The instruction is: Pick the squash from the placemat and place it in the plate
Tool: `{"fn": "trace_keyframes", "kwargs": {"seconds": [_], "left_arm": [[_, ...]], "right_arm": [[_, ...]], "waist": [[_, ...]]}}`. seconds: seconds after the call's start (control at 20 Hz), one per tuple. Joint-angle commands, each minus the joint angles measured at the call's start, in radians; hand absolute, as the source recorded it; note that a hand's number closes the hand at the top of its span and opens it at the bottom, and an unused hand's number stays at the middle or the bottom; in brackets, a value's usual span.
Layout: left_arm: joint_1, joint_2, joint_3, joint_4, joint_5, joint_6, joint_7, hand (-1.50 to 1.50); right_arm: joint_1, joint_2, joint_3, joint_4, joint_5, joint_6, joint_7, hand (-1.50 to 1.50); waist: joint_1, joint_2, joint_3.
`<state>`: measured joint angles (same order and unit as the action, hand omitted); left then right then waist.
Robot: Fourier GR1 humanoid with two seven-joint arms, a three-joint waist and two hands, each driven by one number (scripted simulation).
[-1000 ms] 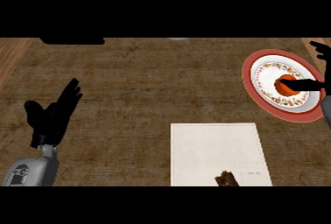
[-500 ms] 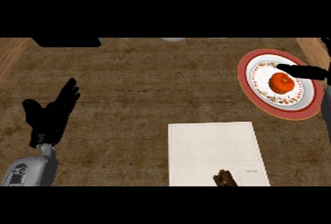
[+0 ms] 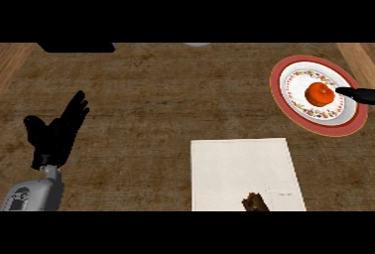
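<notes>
- My right hand [image 3: 356, 94] has let go and is pulling away toward 3 o'clock, fingers straight.
- The squash [image 3: 320, 93] now sits on the plate [image 3: 350, 128], so the job looks done.
- My left hand [image 3: 57, 131] rests open at 9 o'clock.

My left hand [image 3: 55, 131] rests at the lower left of the head view, fingers straight and pointing up, thumb spread to the side, with the grey forearm below it. Of my right hand [image 3: 357, 94] only a straight black finger shows at the right edge.
</notes>
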<state>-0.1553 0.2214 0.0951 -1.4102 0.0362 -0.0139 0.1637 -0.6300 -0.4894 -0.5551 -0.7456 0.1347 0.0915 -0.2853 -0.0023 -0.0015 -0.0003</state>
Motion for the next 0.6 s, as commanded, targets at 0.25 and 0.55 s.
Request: {"fn": "trace_keyframes", "kwargs": {"seconds": [0.25, 0.55], "left_arm": [[0.007, -0.048, -0.022, -0.023, -0.054, 0.048, -0.005, 0.0], [-0.059, -0.039, -0.004, 0.039, -0.03, 0.007, 0.01, 0.0]], "right_arm": [[0.108, -0.079, -0.006, 0.044, -0.064, 0.05, -0.136, -1.5], [0.039, -0.173, -0.007, 0.271, -0.053, 0.047, -0.219, -1.5]], "waist": [[0.004, 0.002, 0.001], [0.015, 0.007, 0.002]]}}
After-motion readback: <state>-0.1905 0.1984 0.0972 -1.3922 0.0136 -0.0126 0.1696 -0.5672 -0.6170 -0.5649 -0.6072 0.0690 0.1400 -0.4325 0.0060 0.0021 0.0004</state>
